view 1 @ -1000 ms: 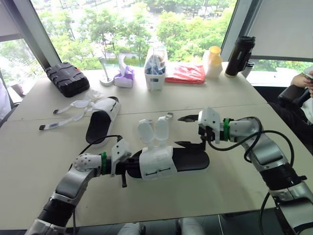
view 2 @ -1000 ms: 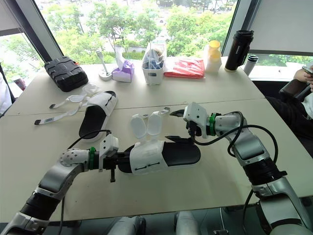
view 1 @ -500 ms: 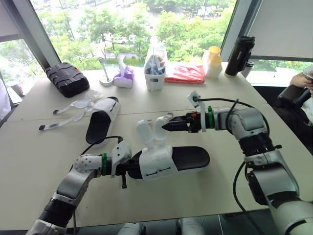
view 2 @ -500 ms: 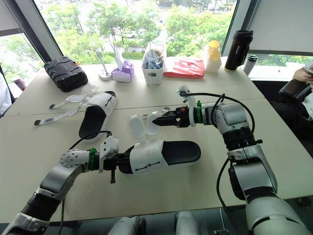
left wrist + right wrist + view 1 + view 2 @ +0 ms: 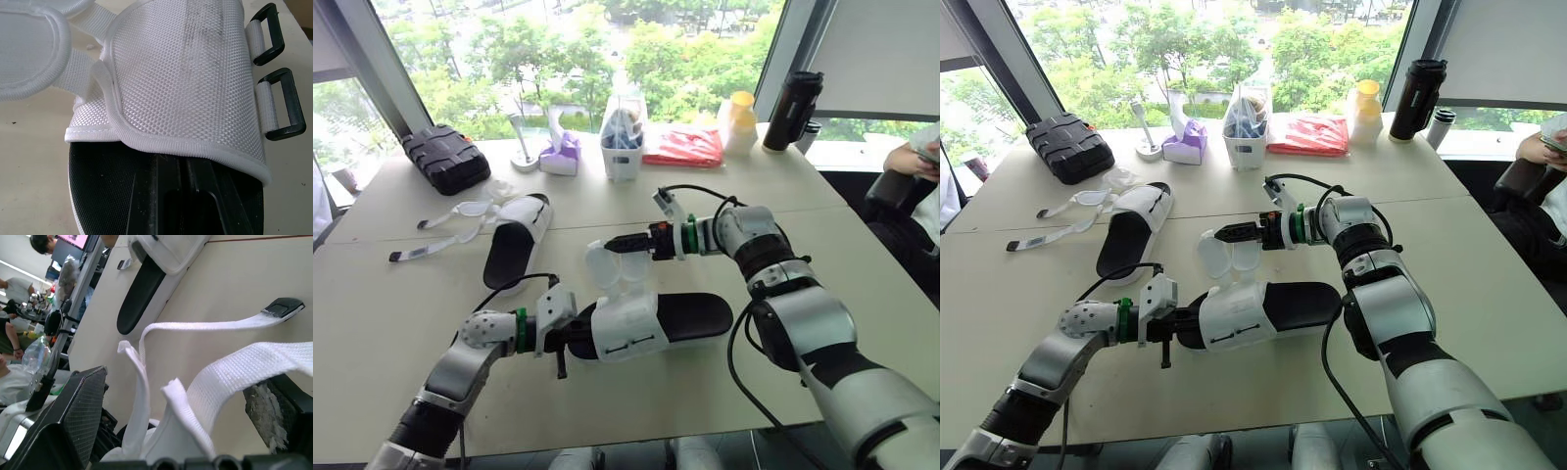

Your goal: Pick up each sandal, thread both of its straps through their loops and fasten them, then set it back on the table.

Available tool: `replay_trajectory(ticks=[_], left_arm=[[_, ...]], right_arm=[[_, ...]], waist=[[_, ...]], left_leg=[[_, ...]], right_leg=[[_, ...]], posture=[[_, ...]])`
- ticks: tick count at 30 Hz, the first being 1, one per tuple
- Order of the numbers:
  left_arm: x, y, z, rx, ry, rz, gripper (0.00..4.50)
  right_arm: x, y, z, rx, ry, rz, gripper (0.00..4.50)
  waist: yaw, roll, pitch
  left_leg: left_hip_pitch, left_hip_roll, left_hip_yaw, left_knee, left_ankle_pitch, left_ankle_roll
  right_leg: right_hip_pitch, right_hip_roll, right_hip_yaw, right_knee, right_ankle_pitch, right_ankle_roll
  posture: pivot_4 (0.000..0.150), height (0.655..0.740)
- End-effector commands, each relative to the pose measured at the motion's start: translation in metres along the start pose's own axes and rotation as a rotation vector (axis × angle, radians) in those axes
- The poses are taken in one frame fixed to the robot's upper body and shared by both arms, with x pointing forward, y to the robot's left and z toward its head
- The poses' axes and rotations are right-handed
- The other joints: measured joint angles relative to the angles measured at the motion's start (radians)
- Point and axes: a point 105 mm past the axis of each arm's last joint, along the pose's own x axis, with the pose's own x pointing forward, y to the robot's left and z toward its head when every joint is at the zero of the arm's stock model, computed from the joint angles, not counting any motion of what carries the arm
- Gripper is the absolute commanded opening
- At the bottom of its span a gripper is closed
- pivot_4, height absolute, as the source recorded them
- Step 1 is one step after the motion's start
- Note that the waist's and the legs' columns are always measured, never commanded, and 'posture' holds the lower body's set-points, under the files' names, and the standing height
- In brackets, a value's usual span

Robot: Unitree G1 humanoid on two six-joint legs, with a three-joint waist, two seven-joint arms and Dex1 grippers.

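Observation:
A black-soled sandal (image 5: pixel 690 315) with a white mesh upper (image 5: pixel 628 329) lies on the table in front of me. My left gripper (image 5: pixel 570 336) is shut on its sole, its fingers (image 5: pixel 161 196) tucked under the upper. Two black loops (image 5: pixel 286 105) hang off the upper's side. Both white straps (image 5: pixel 607 268) stand up, unthreaded. My right gripper (image 5: pixel 619 242) reaches in from the right, level with the strap tops; it is open, and one strap (image 5: pixel 254 364) runs between its fingers. A second sandal (image 5: pixel 517 245) lies to the far left with loose straps (image 5: pixel 450 223).
Along the window edge stand a black case (image 5: pixel 447 157), a purple tissue box (image 5: pixel 562 157), a white holder with a bag (image 5: pixel 624 137), a red packet (image 5: pixel 685 147), a yellow-capped bottle (image 5: pixel 740 122) and a black flask (image 5: pixel 793 108). A person's arm (image 5: pixel 911 162) shows at far right.
My right gripper has swung from beside the sandal's heel up and left to the raised straps, turning its fingers sideways. One strap now lies between them. The left gripper and sandal stayed put.

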Motion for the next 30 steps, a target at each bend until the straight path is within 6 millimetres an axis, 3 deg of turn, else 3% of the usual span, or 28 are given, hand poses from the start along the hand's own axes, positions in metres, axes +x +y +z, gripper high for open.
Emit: replay_trajectory(ticks=[1,14,17,24,25,30], left_arm=[[0.005,-0.01,-0.014,-0.035,0.049,-0.026,0.11],[0.005,-0.009,-0.016,-0.038,0.051,-0.027,0.11],[0.006,-0.009,-0.016,-0.035,0.049,-0.028,0.0],[0.008,-0.01,-0.016,-0.04,0.043,-0.029,0.0],[0.008,-0.01,-0.016,-0.04,0.043,-0.03,0.0],[0.009,-0.01,-0.015,-0.041,0.04,-0.031,0.0]], right_arm=[[0.005,0.003,0.019,0.009,-0.094,-0.028,4.5],[0.002,0.004,0.044,-0.007,-0.207,-0.082,4.5],[0.002,0.007,0.047,-0.021,-0.207,-0.071,3.73],[-0.001,0.022,0.053,-0.029,-0.209,0.021,0.23],[-0.002,0.025,0.053,-0.031,-0.208,0.039,0.05],[-0.011,0.044,0.059,-0.066,-0.206,0.174,0.05]], waist=[[0.0,0.0,0.0],[-0.001,0.0,0.0],[-0.001,0.0,0.0],[0.0,0.0,0.0],[0.0,0.0,0.0],[0.0,0.0,0.0]], left_leg=[[0.0,0.0,0.0,0.0,0.0,0.0],[0.0,0.0,0.0,0.0,0.0,0.0],[0.0,0.0,0.0,0.0,0.0,0.0],[0.0,0.0,0.0,0.0,0.0,0.0],[0.0,0.0,0.0,0.0,0.0,0.0],[0.0,-0.001,0.0,0.0,0.0,0.0]], right_leg=[[0.0,0.0,0.0,0.0,0.0,0.0],[0.0,0.0,0.0,0.0,0.0,0.0],[0.0,0.0,0.0,0.0,0.0,0.0],[0.0,0.0,0.0,0.0,0.0,0.0],[0.0,0.0,0.0,0.0,0.0,0.0],[0.0,0.0,0.0,0.0,0.0,0.0]], posture=[[0.15,0.74],[0.15,0.74],[0.15,0.74],[0.15,0.74],[0.15,0.74],[0.15,0.74]])
